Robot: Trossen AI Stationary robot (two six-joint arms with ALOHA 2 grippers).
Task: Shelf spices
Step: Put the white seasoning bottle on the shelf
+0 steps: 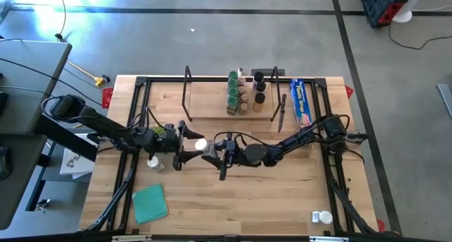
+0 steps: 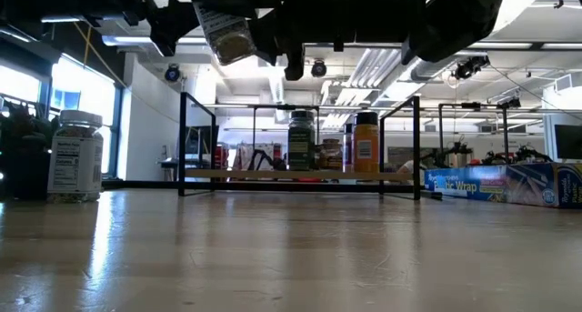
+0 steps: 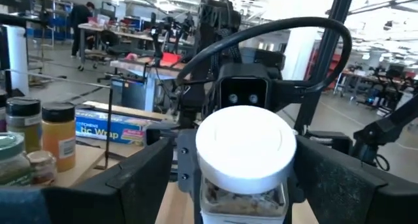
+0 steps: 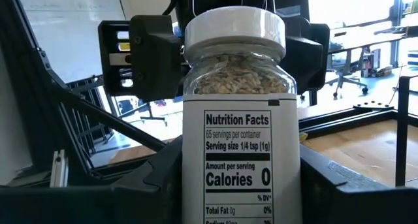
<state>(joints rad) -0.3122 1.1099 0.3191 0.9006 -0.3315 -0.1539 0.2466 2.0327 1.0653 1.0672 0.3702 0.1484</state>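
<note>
Hanging above mid-table, the white-lidded spice jar sits pinched in the right gripper; the left gripper stands spread around its lid, shelf beyond.

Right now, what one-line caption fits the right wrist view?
White-lidded spice jar held in the right gripper, its Nutrition Facts label facing the camera.

held jar: white lid, clear body, tan flakes, white label with black print | shelf: light wood board, black frames | wrap box: blue | flat square: teal | shelf jars: some green lids, others black or pale
</note>
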